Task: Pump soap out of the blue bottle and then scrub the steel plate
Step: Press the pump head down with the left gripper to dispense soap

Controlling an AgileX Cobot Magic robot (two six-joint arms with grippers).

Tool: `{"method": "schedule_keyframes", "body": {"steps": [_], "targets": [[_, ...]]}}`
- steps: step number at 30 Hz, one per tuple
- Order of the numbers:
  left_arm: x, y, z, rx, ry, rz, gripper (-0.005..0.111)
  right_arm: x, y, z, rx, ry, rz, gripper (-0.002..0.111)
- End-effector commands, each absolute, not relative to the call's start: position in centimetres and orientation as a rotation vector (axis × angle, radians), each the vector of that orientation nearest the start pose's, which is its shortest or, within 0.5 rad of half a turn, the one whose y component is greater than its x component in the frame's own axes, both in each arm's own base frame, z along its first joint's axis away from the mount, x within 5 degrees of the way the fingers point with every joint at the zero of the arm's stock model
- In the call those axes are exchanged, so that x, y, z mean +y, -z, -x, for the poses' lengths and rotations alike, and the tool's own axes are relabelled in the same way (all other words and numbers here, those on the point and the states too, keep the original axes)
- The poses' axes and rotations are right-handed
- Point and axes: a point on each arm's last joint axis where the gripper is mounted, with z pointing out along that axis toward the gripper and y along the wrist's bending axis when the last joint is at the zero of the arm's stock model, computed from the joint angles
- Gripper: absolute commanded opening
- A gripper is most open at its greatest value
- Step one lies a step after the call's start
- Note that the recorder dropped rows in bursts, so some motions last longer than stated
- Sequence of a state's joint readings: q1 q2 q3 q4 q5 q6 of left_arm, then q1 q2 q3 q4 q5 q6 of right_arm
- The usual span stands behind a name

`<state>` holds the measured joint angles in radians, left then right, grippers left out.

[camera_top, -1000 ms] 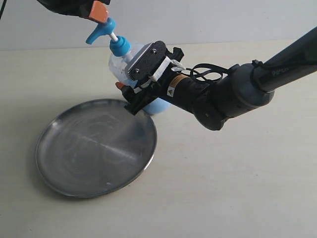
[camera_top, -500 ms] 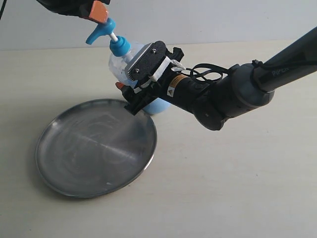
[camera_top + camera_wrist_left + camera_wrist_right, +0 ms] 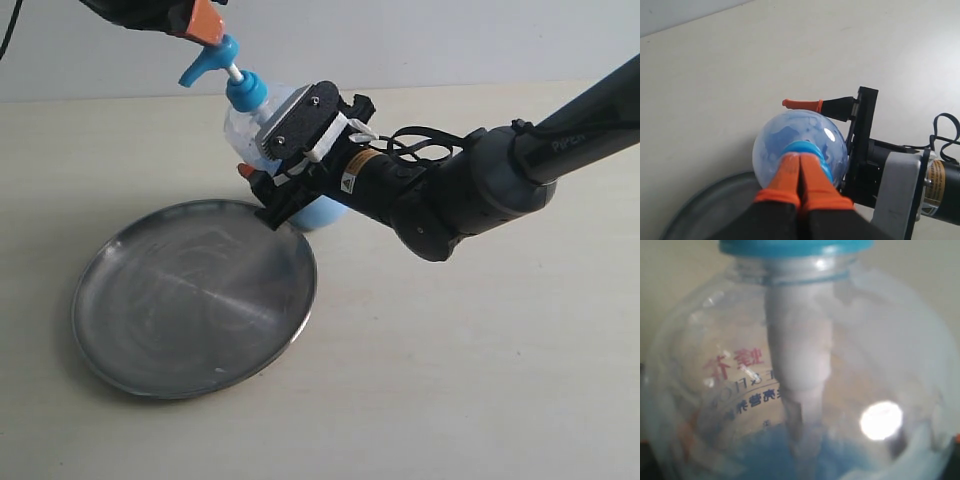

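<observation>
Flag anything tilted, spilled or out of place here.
The blue bottle is askew. Clamped in the right gripper, it leans steeply toward the steel plate instead of standing upright. The left gripper, fingertips shut, sits on the pump head. The soap shows only inside the bottle, with none on the plate.

Even bright light; blue bottle point(image 3: 850, 355) blurry w/ glare spot

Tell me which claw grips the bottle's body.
The right claw, clamped around the blue bottle; the left claw, shut, rests atop the pump head.
</observation>
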<state>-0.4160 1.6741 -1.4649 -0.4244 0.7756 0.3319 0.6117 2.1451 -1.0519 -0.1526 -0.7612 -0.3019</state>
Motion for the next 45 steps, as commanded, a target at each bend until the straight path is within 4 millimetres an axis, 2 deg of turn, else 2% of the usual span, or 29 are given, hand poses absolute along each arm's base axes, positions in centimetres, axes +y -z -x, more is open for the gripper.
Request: {"method": "schedule_keyframes", "body": {"steps": [1,33,45], "targets": [[-17.9,-30.8,-33.4,2.437,0.542,-0.683,0.000,25.8,-13.0,-34.3,1.470,-0.256,0.961,0.000],[-18.0,-30.5,-33.5,2.451,0.554,-0.683,0.000,25.9,-12.9,-34.2,1.479,-0.265,0.972,0.000],[-18.3,-28.6,-33.9,2.527,0.558,-0.702,0.000,25.9,-12.9,-34.1,1.475,-0.272,0.981,0.000]]}}
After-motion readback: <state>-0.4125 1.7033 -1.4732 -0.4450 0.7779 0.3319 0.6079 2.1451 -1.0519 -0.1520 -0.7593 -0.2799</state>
